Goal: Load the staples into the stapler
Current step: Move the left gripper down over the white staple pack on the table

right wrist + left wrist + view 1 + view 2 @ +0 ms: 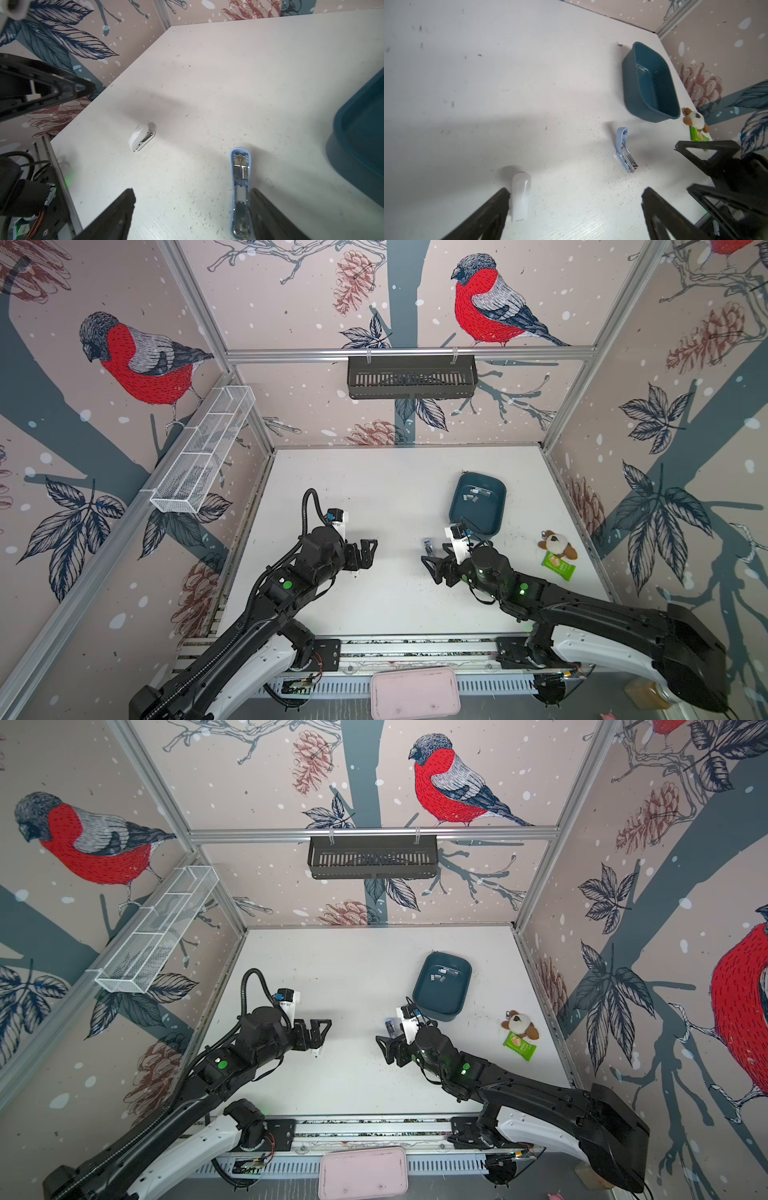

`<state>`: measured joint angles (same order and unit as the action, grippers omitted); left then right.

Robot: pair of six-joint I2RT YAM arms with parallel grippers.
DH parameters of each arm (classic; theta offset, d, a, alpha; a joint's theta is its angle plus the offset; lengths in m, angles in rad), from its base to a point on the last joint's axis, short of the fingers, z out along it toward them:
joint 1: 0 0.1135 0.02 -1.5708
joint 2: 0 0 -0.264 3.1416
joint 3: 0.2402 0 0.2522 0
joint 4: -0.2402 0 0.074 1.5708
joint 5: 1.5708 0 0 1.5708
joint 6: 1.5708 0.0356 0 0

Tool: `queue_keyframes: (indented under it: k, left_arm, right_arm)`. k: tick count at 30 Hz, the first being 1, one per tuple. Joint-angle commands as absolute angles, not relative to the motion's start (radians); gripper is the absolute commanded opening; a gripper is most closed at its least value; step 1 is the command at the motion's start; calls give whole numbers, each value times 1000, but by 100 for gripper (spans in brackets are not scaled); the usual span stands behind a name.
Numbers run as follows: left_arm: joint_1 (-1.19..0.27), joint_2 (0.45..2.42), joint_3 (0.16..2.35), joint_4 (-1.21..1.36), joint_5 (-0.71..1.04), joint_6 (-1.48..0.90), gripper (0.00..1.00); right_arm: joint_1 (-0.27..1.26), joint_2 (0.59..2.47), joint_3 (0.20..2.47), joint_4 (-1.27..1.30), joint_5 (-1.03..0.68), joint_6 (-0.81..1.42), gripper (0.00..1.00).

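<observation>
Silvery staples [470, 498] are seen in the teal tray [478, 517]; both arms are stretched low over the counter [395, 489], left hand [577, 192] and right hand [192, 193] spread wide, empty; the blue stapler [241, 193] is laid open beside the right.

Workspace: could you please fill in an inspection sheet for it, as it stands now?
Surface: white table, dark specks and scuffs.
Job's things: blue stapler lying open; staples in teal tray.
Clutter: small white stapler, plush toy, green packet.
Grippers: left tool open, empty; right tool open, empty.
Cables: black hose on left arm.
Surroundings: black basket, white mesh basket on wall rails; pink box at front.
</observation>
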<state>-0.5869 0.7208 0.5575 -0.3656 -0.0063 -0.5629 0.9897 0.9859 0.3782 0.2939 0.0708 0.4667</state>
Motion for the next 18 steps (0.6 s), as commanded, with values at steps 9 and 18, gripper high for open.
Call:
queue_keyframes:
  k: [9,18]
  left_arm:
    - [-586,713,409,-357,-203,-747,99]
    - [-586,819,377,-298,-231,-725,99]
  right_arm:
    - [1035,1032,299,581,14,335,100]
    - [1040,1061,263,638,-25,294,99]
